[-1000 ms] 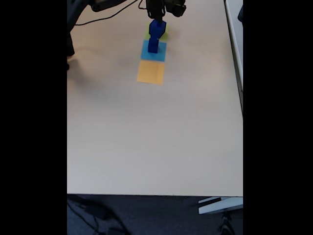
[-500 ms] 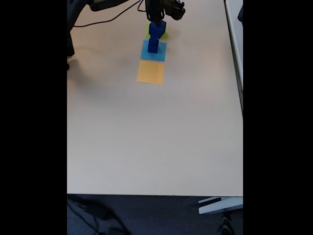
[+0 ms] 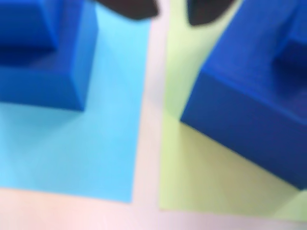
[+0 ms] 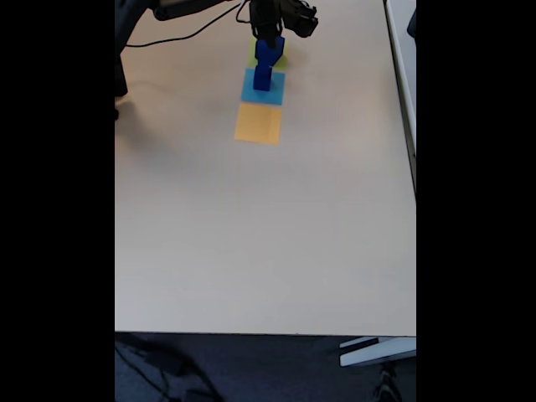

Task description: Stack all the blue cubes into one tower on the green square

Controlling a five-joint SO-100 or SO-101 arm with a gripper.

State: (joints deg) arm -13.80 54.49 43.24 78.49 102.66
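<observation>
Stacking stood part done at this moment. Item one, the green square (image 3: 211, 182): it carried a large blue cube (image 3: 249, 100), with a smaller cube (image 3: 295, 52) seated on top, seen in the wrist view at the right. Item two, the light-blue square (image 3: 96, 153), left of the green one across a thin strip of bare table (image 4: 251, 234): a second pile, a big cube (image 3: 43, 81) under a smaller one (image 3: 24, 24). Count of blue cubes visible in the wrist view: four, in two piles of two; any further cube higher up could not be made out. Flat squares: three, the third being an orange square (image 4: 258, 123) nearest the room's near side in the fixed view. Item three, the gripper (image 3: 170, 12): two dark fingertips at the top edge of the wrist view, apart by a narrow gap, nothing seen between them; whether it held anything above I could not tell. In the fixed view it hung over the far pile (image 4: 269, 48). Judged next: the pile on the light-blue square needed shifting, cube by cube, onto the green one, set squarely so the tower would not lean.
</observation>
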